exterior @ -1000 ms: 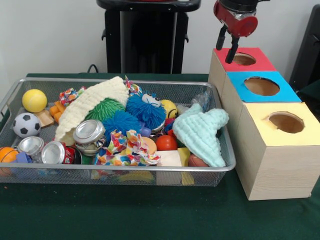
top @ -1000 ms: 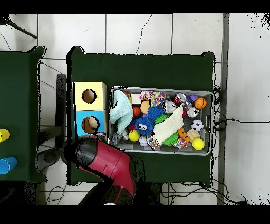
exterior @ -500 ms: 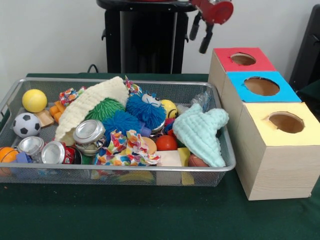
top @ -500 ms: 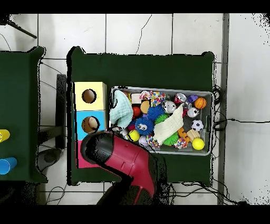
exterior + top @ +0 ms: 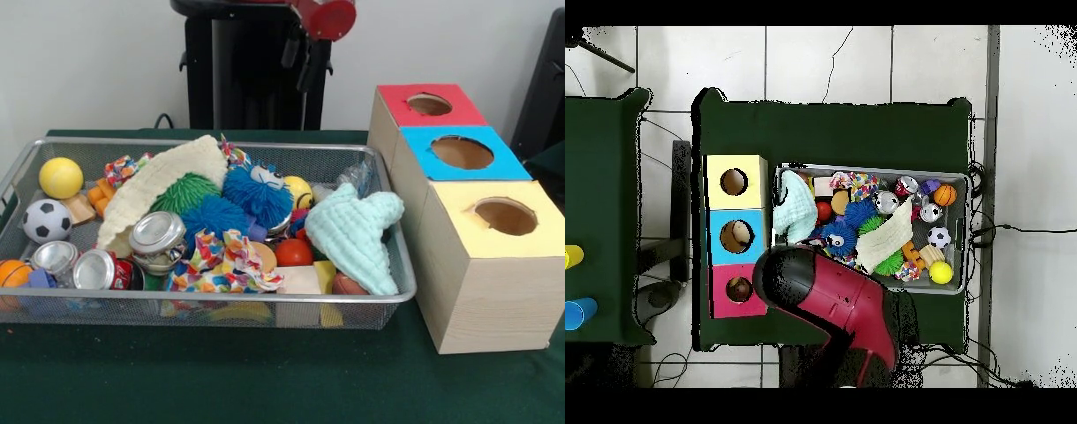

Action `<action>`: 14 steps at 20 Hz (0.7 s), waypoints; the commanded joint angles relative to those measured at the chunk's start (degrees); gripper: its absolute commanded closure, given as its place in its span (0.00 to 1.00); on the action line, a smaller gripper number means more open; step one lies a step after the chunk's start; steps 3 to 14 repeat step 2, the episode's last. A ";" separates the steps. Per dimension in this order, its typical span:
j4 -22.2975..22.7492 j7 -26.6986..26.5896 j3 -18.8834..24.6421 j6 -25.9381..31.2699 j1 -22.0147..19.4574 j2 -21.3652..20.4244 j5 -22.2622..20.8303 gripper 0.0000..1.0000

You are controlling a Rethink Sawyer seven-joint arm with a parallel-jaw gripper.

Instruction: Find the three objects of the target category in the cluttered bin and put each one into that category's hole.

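From your wire bin, crammed with toys, look to 12 o'clock: the gripper hangs above the far rim, its two fingers apart and holding nothing. Bring it straight down over a single exposed item, clear of the cloths. To the bin's 3 o'clock stand three boxes, one hole each; three cans show.

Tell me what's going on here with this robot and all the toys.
A red robot arm is sorting items from a cluttered wire bin into three wooden boxes with holes: red-topped, blue-topped and yellow-topped. Right now its tool hangs above the bin's far edge, holding nothing, jaws apart. The bin is full of balls, cans, fuzzy toys and cloths, including a mint cloth draped near the boxes.
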 commanded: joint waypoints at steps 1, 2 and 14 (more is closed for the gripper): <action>-1.22 -0.15 4.48 -4.65 -1.95 1.57 -5.36 0.00; -1.17 0.21 4.43 -4.71 -1.99 1.66 -5.77 0.00; -1.17 0.21 4.43 -4.71 -1.99 1.66 -5.77 0.00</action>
